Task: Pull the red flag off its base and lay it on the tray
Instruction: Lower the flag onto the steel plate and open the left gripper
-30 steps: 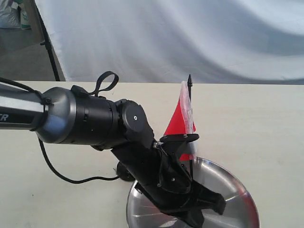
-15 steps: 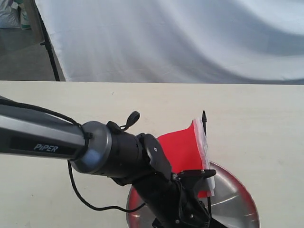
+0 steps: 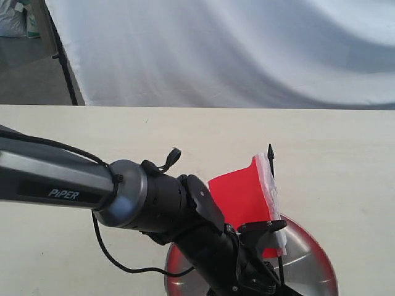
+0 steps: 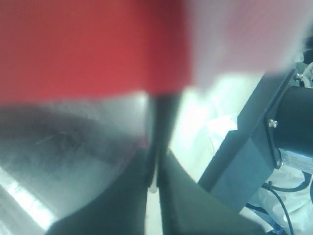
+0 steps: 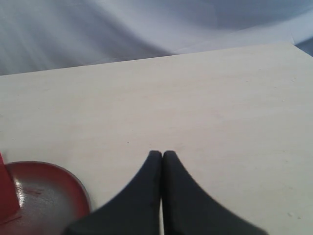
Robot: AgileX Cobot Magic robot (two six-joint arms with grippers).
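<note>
your left gripper (image 4: 156,169) is clamped on the flag (image 3: 239,196) by its black pole (image 4: 159,125), holding it upright over the tray (image 3: 311,256). in the exterior view the arm (image 3: 123,191) hides the lower pole, and the frame edge cuts off the gripper and the tray's near side. the left wrist view blurs the cloth. your right gripper (image 5: 162,157) hangs over the table (image 5: 220,98), fingers pressed together, empty.

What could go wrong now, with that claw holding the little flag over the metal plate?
1. The left claw pinches the red flag only by its thin pole, so it might swivel or slip.
2. The flag stands nearly upright over the tray; released like that, it could topple across the rim.
3. Red cloth fills much of the left wrist view, which may hamper aiming.
</note>
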